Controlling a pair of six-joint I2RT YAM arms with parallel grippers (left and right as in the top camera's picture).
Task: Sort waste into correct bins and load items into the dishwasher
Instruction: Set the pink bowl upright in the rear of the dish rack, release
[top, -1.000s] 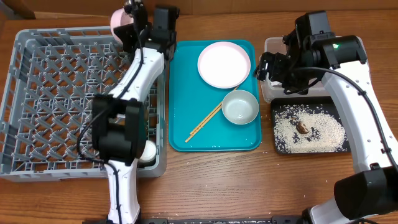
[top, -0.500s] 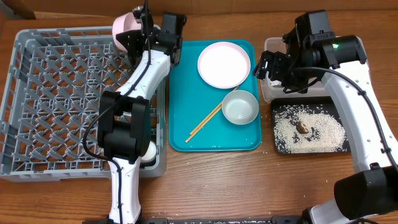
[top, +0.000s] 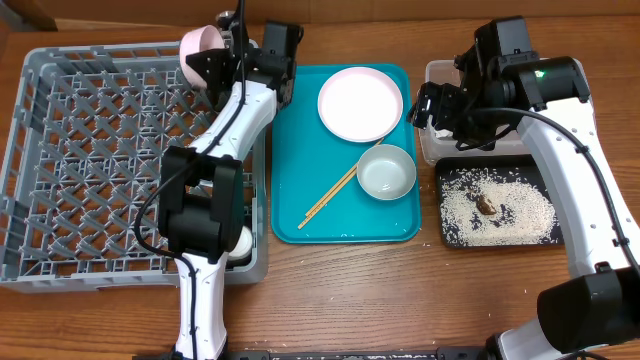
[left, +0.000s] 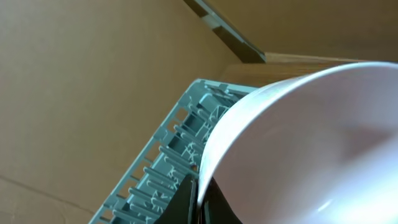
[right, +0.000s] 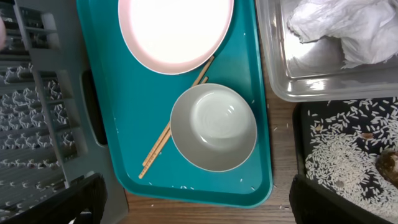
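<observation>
- My left gripper (top: 213, 62) clenches the small pink bowl (top: 196, 42) over the dish rack (top: 60, 150), at its far edge
- My right gripper (top: 432, 106) hangs released by the clear tub (top: 437, 72)

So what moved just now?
The left claw, shut on the pink bowl, slid a little toward the rack's near side with its arm. It carried the bowl along at the rack's far corner. Nothing was grabbed or let go. The open right claw, plate, grey bowl, chopsticks and rice stayed put.
</observation>
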